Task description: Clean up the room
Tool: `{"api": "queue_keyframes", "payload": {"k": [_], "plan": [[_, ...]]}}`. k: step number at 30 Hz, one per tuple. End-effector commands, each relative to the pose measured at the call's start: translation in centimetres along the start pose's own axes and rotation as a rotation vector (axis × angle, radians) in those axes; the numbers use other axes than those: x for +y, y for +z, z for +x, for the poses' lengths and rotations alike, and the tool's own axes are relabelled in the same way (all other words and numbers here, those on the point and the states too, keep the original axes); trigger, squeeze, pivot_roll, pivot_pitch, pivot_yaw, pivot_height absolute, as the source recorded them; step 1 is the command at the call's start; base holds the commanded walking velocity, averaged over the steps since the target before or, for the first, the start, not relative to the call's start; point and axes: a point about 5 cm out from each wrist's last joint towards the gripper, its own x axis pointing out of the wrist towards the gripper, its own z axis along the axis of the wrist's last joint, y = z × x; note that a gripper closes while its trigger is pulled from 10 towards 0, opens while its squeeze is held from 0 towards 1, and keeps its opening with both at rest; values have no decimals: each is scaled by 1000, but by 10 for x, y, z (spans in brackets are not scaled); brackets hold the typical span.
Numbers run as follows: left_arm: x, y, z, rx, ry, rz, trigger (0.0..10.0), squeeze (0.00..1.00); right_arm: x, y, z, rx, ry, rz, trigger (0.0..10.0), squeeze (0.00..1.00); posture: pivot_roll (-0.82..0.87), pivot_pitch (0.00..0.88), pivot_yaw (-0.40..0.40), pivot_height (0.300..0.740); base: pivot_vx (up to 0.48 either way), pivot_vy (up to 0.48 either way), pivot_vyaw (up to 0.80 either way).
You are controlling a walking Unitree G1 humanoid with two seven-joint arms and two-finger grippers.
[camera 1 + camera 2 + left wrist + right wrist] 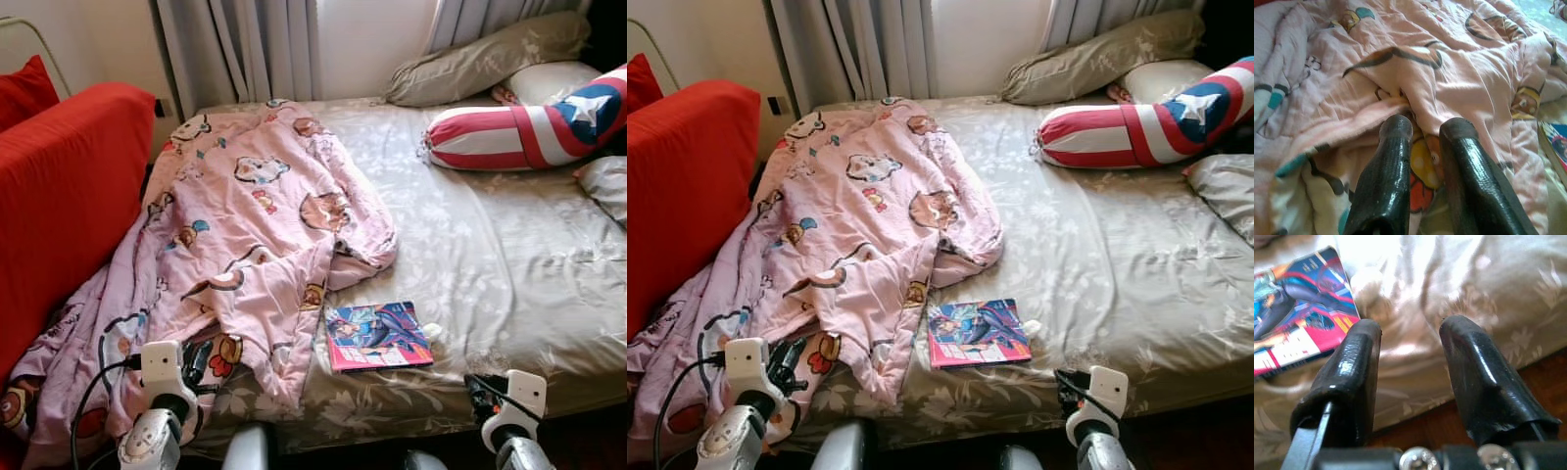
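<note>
Two grippers were up at the near edge of the bed, and what a scene lay before them. A pink cartoon-print blanket sprawled in a crumpled heap over the bed's left side, spilling off the edge toward the red sofa. Just beside its lower hem, flat on the grey floral sheet, sat a colourful comic book, close to the near edge. At the head of the bed lay a red, white and blue striped bolster with a star, a grey pillow behind it against the curtains.

The left gripper hovered right over the blanket's folds, its fingers narrowly parted with nothing between them, tips close to the pink cloth. The right gripper hung at the bed's edge to the right of the comic book, fingers spread apart and empty, the book's corner just beyond one fingertip and dark wooden floor below.
</note>
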Motion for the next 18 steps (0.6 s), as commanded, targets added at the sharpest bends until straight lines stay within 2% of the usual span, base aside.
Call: {"api": "queue_keyframes", "payload": {"k": [1,18], "plan": [[2,5,2,-18,5,2,10000,0,0,5,2,-18,-2,11,10000,0,65,2,8,620,304,0,0],[5,5,1,-16,16,5,10000,0,2,6,3,-15,7,7,10000,0,61,0,9,620,330,0,0]]}}
